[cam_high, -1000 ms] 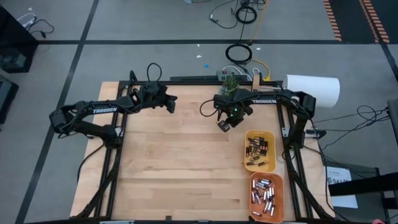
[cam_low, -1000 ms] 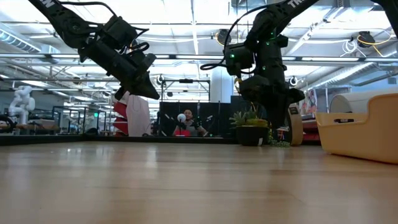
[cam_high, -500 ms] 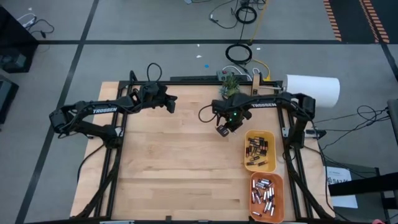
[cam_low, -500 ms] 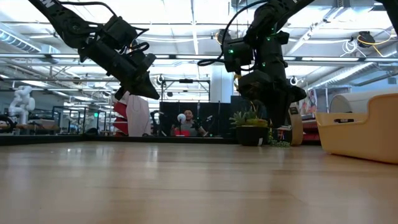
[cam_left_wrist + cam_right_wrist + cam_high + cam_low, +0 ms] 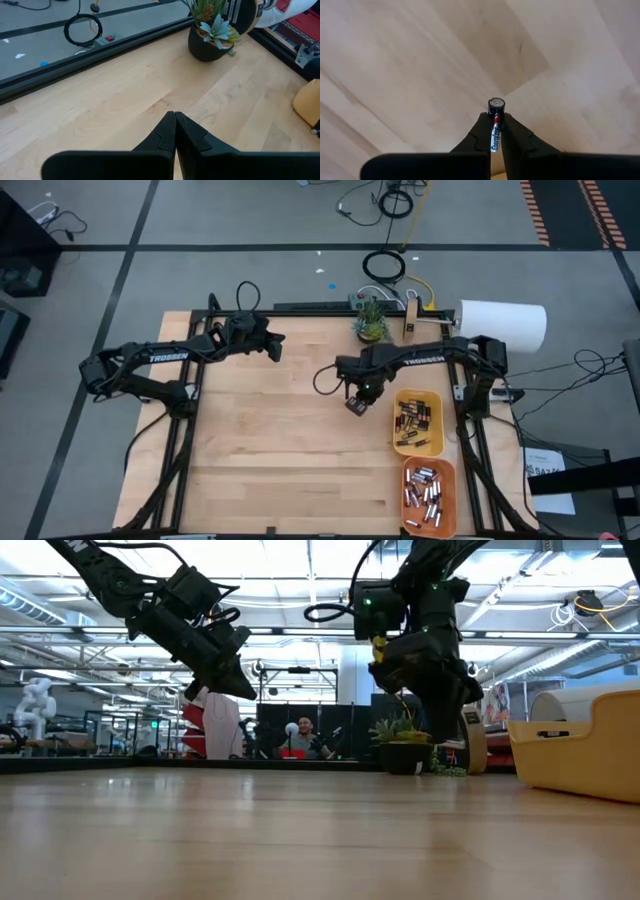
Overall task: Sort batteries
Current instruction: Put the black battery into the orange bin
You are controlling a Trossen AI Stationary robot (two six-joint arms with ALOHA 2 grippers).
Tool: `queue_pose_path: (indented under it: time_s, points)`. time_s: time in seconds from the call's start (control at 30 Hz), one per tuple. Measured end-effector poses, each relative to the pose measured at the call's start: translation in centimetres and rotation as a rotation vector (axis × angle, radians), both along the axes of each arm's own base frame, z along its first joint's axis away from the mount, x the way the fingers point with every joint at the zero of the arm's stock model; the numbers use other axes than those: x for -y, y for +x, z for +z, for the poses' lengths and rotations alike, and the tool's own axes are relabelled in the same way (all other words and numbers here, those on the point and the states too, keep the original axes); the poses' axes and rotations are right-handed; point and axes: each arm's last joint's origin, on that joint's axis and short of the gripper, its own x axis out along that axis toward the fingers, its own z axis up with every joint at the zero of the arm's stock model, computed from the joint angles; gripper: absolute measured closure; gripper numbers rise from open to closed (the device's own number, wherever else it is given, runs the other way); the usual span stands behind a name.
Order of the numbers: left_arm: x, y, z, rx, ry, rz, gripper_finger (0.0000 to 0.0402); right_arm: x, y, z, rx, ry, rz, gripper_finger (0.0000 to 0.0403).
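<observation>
Battery (image 5: 495, 125) pinched lengthwise between the right gripper (image 5: 493, 131) fingertips, silvery body with red band and printed label, one end cap poking out past the tips. Carried in the air above bare wood of the table (image 5: 280, 440), just beside the yellow tray (image 5: 398, 442), on that tray's inboard side. Yellow tray loaded with mostly dark cells; orange tray (image 5: 451, 498) next to it, nearer the front edge, loaded with silvery cells.

Risks, judged from this pose:
- Slip. Grip taken on a smooth round body by narrow tips only; a tilt or a jolt could let the cell slide out and roll off across the wood.
- Wrong bin. Trays nearly touching; a silvery cell released near the shared rims could drop among the dark ones.
- Early release. Not yet over either tray; letting go here would land it on bare wood.
- Bounce. A drop from height onto packed cells could kick it or a neighbour over a low wall.

Right gripper: closed nearly all the way, only the cell's width between the fingers, touching nothing else. Hangs clear of the table surface in the low view.

Left gripper (image 5: 175, 125): fingers pressed together, nothing between them, parked in the air over the far left part of the table, well apart from the trays. Potted plant (image 5: 212, 32) at the far edge, clear of both arms.
</observation>
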Motion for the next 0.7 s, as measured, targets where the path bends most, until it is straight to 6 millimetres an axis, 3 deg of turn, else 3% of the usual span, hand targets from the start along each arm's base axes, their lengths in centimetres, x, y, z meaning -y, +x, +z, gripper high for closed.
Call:
queue_pose_path:
  time_s: [0.4,0.7]
  points:
    - [0.0,0.0,0.0,0.000,0.000,0.000,0.0391,-3.8,1.0,0.2,0.083,-0.069,0.209,0.0396]
    - [0.1,0.0,0.0,-0.039,0.067,-0.067,0.0391,-4.9,2.3,5.2,0.105,-0.051,0.154,0.0396]
